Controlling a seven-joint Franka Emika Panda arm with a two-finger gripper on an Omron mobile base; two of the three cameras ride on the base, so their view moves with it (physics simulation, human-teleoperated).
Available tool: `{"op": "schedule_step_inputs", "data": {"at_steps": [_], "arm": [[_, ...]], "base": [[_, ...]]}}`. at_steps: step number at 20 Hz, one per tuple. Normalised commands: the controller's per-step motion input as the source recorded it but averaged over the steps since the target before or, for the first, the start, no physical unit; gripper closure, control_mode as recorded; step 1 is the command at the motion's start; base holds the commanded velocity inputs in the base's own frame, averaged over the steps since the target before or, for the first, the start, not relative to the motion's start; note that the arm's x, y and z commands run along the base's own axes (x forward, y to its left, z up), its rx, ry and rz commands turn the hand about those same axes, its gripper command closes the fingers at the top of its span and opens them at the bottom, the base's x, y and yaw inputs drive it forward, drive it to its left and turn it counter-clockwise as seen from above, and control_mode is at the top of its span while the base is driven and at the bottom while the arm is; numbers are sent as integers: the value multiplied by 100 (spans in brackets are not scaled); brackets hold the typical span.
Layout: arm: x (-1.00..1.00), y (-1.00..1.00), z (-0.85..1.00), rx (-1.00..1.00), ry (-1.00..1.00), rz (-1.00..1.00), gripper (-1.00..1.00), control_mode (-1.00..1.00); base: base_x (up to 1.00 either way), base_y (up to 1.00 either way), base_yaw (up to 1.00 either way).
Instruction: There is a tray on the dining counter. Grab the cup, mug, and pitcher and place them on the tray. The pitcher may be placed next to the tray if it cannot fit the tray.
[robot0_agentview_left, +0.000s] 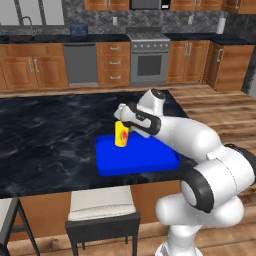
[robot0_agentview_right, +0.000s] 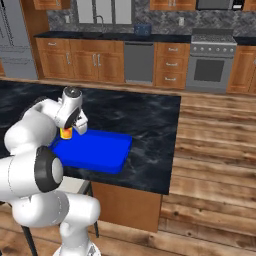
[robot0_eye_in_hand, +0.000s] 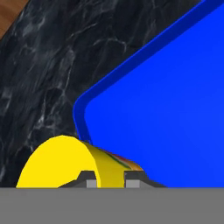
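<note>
The small yellow cup (robot0_agentview_left: 121, 135) with a red-orange mark hangs upright in my gripper (robot0_agentview_left: 121, 123), over the far left corner of the bright blue tray (robot0_agentview_left: 140, 160). In the hand view my gripper (robot0_eye_in_hand: 110, 181) is shut on the cup's (robot0_eye_in_hand: 57, 162) wall, one dark fingertip (robot0_eye_in_hand: 89, 181) inside the rim and one outside. The tray's (robot0_eye_in_hand: 175, 109) rounded corner lies just beyond the cup. Whether the cup's base touches the tray I cannot tell. The tray (robot0_agentview_right: 95, 150) lies on the black marble dining counter (robot0_agentview_left: 45, 140) near its front edge. From the right, the cup (robot0_agentview_right: 65, 132) peeks out under my hand.
A white-cushioned stool (robot0_agentview_left: 102, 210) stands at the counter's front edge below the tray. The counter top ends just right of the tray, with wooden floor (robot0_agentview_right: 215, 150) beyond. Cabinets, a dishwasher and a stove (robot0_agentview_left: 149, 60) line the far wall.
</note>
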Motion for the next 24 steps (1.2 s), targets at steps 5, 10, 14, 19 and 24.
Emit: {"op": "schedule_step_inputs", "data": {"at_steps": [5,10,14,19,24], "arm": [[13,14,-6,0,3,0,100,-100],[18,14,-12,0,1,0,100,-100],[24,7,-18,0,0,0,100,-100],[20,0,-24,0,0,0,100,-100],[16,0,-24,0,0,0,100,-100]], "base": [[0,0,0],[0,0,0],[0,0,0],[0,0,0],[0,0,0]]}}
